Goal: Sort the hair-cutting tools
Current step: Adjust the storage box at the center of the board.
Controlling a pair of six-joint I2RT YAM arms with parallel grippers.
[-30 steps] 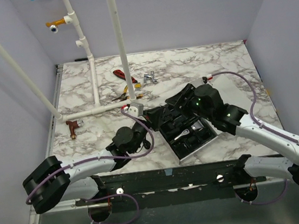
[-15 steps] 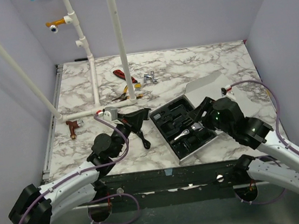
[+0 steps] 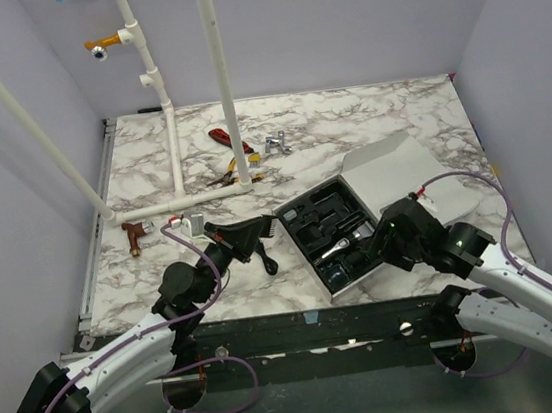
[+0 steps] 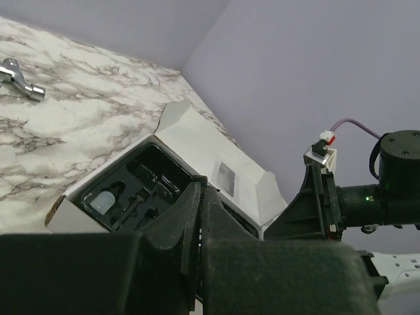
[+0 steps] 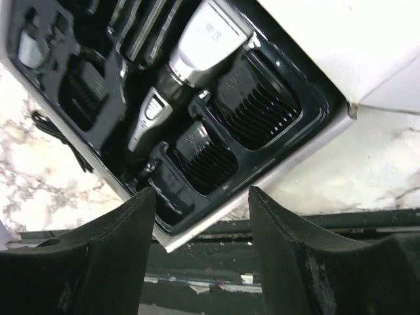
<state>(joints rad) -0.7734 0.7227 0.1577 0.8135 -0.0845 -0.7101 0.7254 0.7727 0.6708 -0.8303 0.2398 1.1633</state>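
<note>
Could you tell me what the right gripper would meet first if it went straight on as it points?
Probably the small comb guard in the case's near corner, beside the clipper; the open right gripper frames it, though depth is unclear.

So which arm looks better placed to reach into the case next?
Right, I'd say. The right gripper is open and hangs over the near end of the case, with the clipper and guards just below. The left gripper is shut and sits beside the case.
</note>
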